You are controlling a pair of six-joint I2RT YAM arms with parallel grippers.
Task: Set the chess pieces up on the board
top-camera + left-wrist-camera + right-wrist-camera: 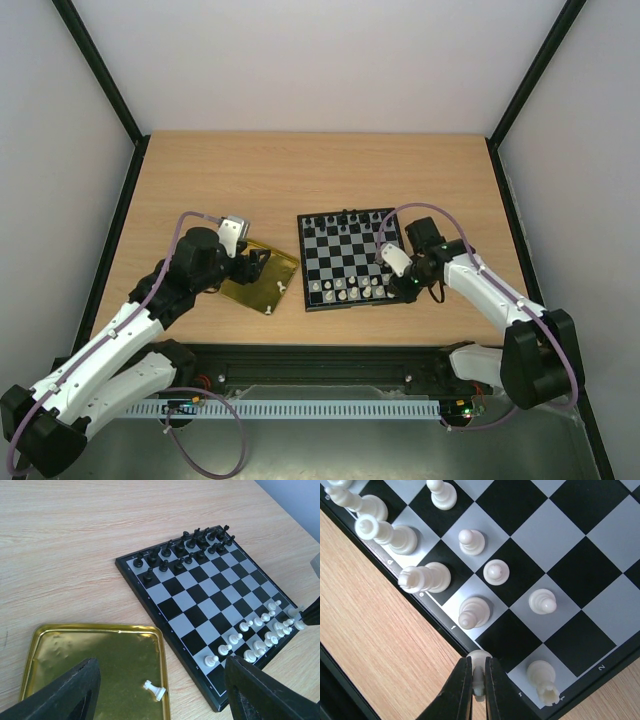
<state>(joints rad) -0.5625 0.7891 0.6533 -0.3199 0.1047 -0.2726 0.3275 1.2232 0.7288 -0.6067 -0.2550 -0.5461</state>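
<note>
We count one board, one gold tray and two white chessmen lying flat in it, one with its long axis slanting toward the tray's near right corner. The right wrist view shows the right pincer clamped on a white chessman at the board's near rim. The left pincer hangs apart above the tray.

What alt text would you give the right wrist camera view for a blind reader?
The right pincer is shut on a small cream-white chess piece at the edge of the small square black and grey-white chessboard. Other cream-white chessmen stand on nearby squares, and the light wooden table shows at left.
</note>
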